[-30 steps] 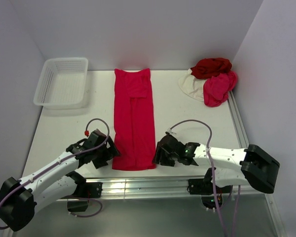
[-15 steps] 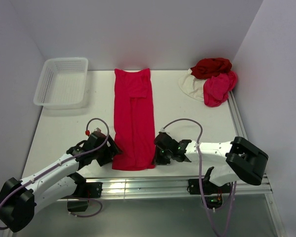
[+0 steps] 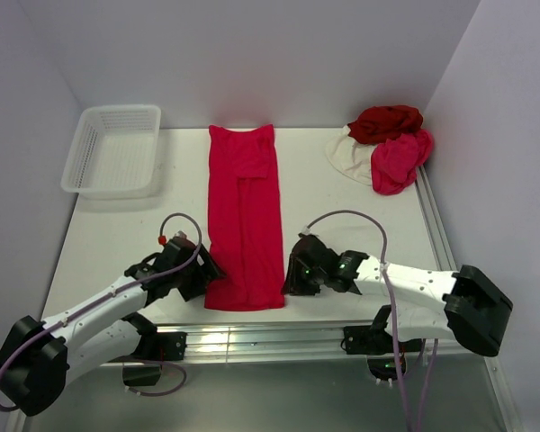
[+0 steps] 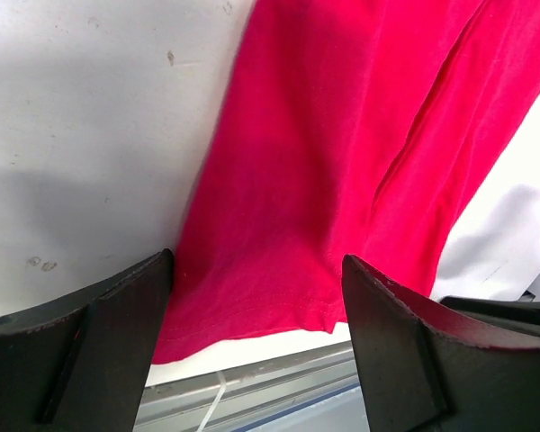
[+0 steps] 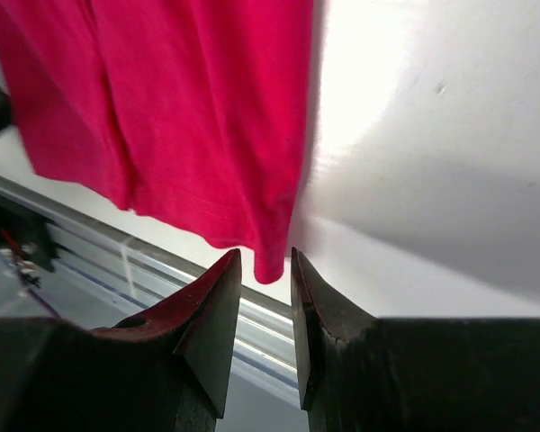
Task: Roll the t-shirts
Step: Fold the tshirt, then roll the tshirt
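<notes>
- crimson t-shirt [image 3: 244, 216] lies folded narrow down the middle of the tabletop [image 3: 342, 216], hem at its near edge.
- left end effector [image 4: 256, 265] released wide, straddling the hem's left corner.
- right end effector [image 5: 266, 256] barely parted, right corner at its tips, unclamped.

The bench [image 3: 342, 225] is white and matt, and it fills the middle of the top view. Three plain walls close it in: the back wall [image 3: 252, 54], the left wall [image 3: 18, 135] and the right wall [image 3: 504, 135], all pale with a light lilac tone. A metal rail [image 3: 270, 337] runs along the near edge of the bench and shines brightly in one spot. A second rail [image 3: 435, 225] follows the right edge. In front of the near edge a grey surface [image 3: 279, 405] lies lower. The light is soft and the shadows are weak. In the left wrist view the bench has a few small dark marks [image 4: 171, 58].
</notes>
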Motion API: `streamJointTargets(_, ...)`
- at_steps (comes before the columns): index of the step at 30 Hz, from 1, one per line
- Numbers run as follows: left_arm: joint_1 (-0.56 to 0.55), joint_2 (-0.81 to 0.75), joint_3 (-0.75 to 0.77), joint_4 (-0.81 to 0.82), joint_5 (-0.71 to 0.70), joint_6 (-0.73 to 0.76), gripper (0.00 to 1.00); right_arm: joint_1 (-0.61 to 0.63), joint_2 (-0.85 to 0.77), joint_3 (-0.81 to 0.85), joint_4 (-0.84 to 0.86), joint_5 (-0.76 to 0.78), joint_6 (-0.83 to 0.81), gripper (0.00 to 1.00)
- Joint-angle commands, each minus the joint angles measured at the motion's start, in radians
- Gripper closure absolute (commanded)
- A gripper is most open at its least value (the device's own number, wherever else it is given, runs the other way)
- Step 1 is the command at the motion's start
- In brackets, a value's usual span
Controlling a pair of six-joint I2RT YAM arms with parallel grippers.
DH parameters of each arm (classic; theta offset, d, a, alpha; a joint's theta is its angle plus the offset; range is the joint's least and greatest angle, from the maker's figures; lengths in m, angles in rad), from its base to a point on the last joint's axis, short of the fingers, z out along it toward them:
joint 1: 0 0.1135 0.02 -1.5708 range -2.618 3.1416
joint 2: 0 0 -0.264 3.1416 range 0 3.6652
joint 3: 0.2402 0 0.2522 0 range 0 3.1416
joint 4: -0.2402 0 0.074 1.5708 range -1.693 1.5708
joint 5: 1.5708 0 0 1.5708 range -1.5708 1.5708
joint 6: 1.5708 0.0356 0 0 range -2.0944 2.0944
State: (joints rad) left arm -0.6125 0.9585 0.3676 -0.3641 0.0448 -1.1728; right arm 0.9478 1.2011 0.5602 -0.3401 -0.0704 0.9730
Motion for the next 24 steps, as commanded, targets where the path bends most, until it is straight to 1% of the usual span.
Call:
streamJointTargets(1, -0.004, 0.019, -0.007, -0.136, -0.013, 0.007, 0.17, -0.061, -0.063, 0.012, -0.033, -0.046, -0.045, 0.64)
streamJointTargets(5, -0.004, 0.043, 0.016, -0.186, 0.012, 0.004, 0.18, -0.101, -0.101, 0.0, -0.037, -0.084, -0.045, 0.65)
streamJointTargets(6, -0.004, 0.045, 0.017, -0.2, 0.015, -0.013, 0.18, -0.119, -0.126, -0.012, -0.031, -0.107, -0.033, 0.65)
streamJointTargets(7, -0.004, 0.045, 0.013, -0.193, 0.035, -0.013, 0.19, -0.135, -0.139, -0.049, 0.011, -0.176, -0.025, 0.65)
streamJointTargets(9, -0.004, 0.036, -0.007, -0.2, 0.049, -0.037, 0.2, -0.159, -0.179, -0.089, 0.047, -0.21, 0.007, 0.62)
streamJointTargets(10, -0.004, 0.029, -0.013, -0.199, 0.052, -0.042, 0.22, -0.176, -0.189, -0.123, 0.073, -0.239, 0.018, 0.55)
streamJointTargets(11, -0.006, 0.013, -0.021, -0.191, 0.07, -0.048, 0.24, -0.181, -0.205, -0.137, 0.088, -0.249, 0.023, 0.51)
streamJointTargets(14, -0.004, -0.018, -0.056, -0.19, 0.075, -0.076, 0.28, -0.182, -0.212, -0.201, 0.171, -0.273, 0.049, 0.5)
streamJointTargets(16, -0.004, -0.024, -0.078, -0.187, 0.073, -0.083, 0.3, -0.181, -0.201, -0.25, 0.241, -0.284, 0.07, 0.5)
streamJointTargets(17, -0.006, -0.027, -0.088, -0.185, 0.073, -0.082, 0.35, -0.182, -0.18, -0.259, 0.263, -0.289, 0.07, 0.5)
streamJointTargets(19, -0.006, -0.026, -0.099, -0.18, 0.076, -0.079, 0.36, -0.182, -0.152, -0.276, 0.329, -0.298, 0.072, 0.5)
streamJointTargets(21, -0.006, -0.023, -0.11, -0.185, 0.067, -0.071, 0.4, -0.182, -0.098, -0.278, 0.373, -0.313, 0.07, 0.5)
streamJointTargets(24, -0.004, -0.02, -0.122, -0.18, 0.075, -0.059, 0.5, -0.182, -0.035, -0.266, 0.442, -0.341, 0.066, 0.5)
